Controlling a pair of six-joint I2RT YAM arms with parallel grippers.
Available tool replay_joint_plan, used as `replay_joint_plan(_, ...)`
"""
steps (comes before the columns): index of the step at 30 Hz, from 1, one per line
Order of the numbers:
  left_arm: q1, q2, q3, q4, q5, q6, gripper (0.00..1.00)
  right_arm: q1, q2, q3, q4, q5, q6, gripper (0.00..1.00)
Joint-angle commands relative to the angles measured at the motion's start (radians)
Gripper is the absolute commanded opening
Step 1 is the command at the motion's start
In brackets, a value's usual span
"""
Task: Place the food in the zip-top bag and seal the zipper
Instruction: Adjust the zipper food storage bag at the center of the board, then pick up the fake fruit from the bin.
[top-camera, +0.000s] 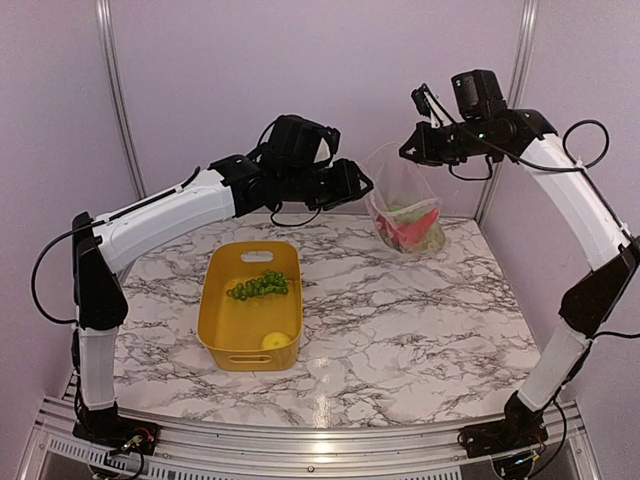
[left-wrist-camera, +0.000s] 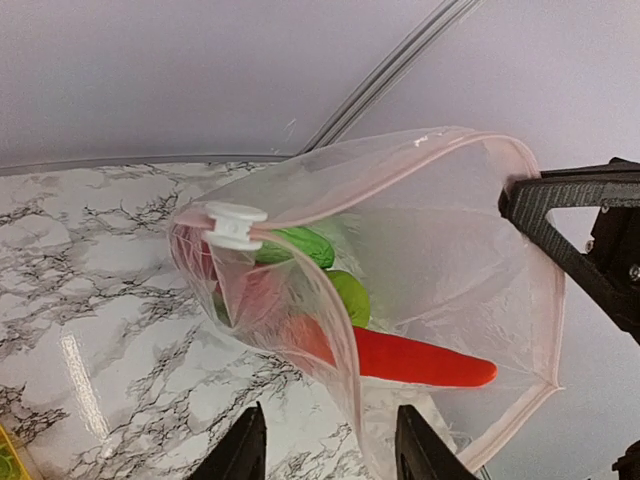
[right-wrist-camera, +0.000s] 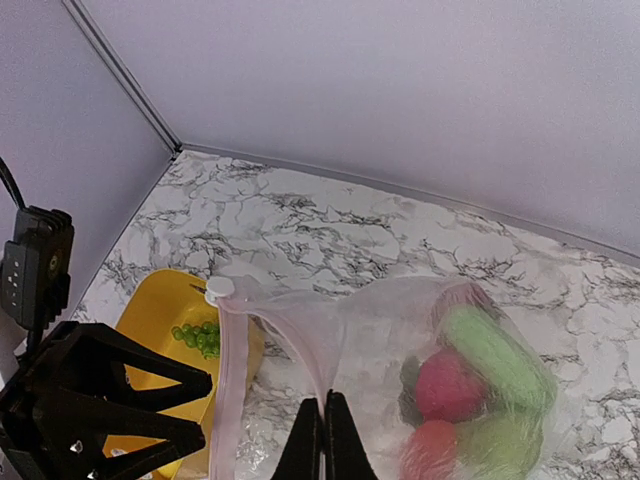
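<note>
Your R gripper (right-wrist-camera: 324, 440) is pinched shut on the zip-top bag (left-wrist-camera: 450, 260) rim; bag hangs at 1 o'clock over the table (top-camera: 400, 320), carrot (left-wrist-camera: 420, 360) inside. L gripper (left-wrist-camera: 330, 440) near it, jaws part-open, holding nothing. At 11 o'clock, grape bunch (top-camera: 262, 285) + lemon (top-camera: 276, 340) sit in yellow bin (top-camera: 222, 320).

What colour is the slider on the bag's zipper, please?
White; the slider shows best in the left wrist view.

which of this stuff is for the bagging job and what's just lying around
For the job: zip-top bag, zipper slider, carrot inside it, grape bunch, lemon.
Just there: yellow bin, marble table.
</note>
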Motion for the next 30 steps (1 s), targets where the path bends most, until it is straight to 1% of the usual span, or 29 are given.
replay_joint_plan(1,0.008,-0.064,-0.058,-0.022,-0.004,0.07,0.53,0.01,-0.044,-0.169,0.084,-0.013,-0.015,0.0)
replay_joint_plan(4,0.009,-0.219,-0.289,0.057,-0.022,0.159,0.75,0.032,-0.087,-0.327,0.183,-0.02,-0.001,0.0)
replay_joint_plan(5,0.008,-0.282,-0.372,0.09,-0.04,0.179,0.84,0.037,-0.094,-0.358,0.204,-0.024,0.009,0.0)
replay_joint_plan(6,0.008,-0.341,-0.448,0.118,-0.051,0.199,0.95,0.041,-0.097,-0.38,0.219,-0.029,0.019,0.0)
replay_joint_plan(7,0.009,-0.396,-0.52,0.142,-0.053,0.223,0.98,0.046,-0.1,-0.395,0.23,-0.035,0.027,0.0)
replay_joint_plan(9,0.008,-0.496,-0.648,0.163,-0.062,0.272,0.99,0.055,-0.105,-0.414,0.246,-0.048,0.039,0.0)
replay_joint_plan(12,0.013,-0.636,-0.756,0.138,-0.125,0.29,0.99,0.061,-0.102,-0.419,0.245,-0.064,0.044,0.0)
replay_joint_plan(17,0.034,-0.748,-0.828,-0.01,-0.26,0.261,0.99,0.062,-0.096,-0.412,0.232,-0.113,0.051,0.0)
replay_joint_plan(20,0.04,-0.79,-0.878,-0.06,-0.32,0.258,0.99,0.062,-0.086,-0.41,0.224,-0.127,0.046,0.0)
replay_joint_plan(22,0.053,-0.788,-0.876,-0.101,-0.163,0.317,0.99,0.062,-0.073,-0.398,0.213,-0.137,0.039,0.0)
replay_joint_plan(23,0.054,-0.772,-0.852,-0.148,-0.13,0.337,0.99,0.062,-0.066,-0.39,0.206,-0.143,0.037,0.0)
replay_joint_plan(25,0.054,-0.731,-0.79,-0.274,-0.172,0.339,0.99,0.062,-0.052,-0.371,0.196,-0.153,0.035,0.0)
replay_joint_plan(27,0.055,-0.693,-0.759,-0.384,-0.303,0.31,0.99,0.062,-0.049,-0.358,0.195,-0.155,0.034,0.0)
replay_joint_plan(28,0.058,-0.671,-0.754,-0.43,-0.344,0.305,0.99,0.062,-0.048,-0.355,0.195,-0.155,0.033,0.0)
replay_joint_plan(30,0.071,-0.64,-0.76,-0.475,-0.383,0.319,0.99,0.062,-0.046,-0.353,0.194,-0.154,0.031,0.0)
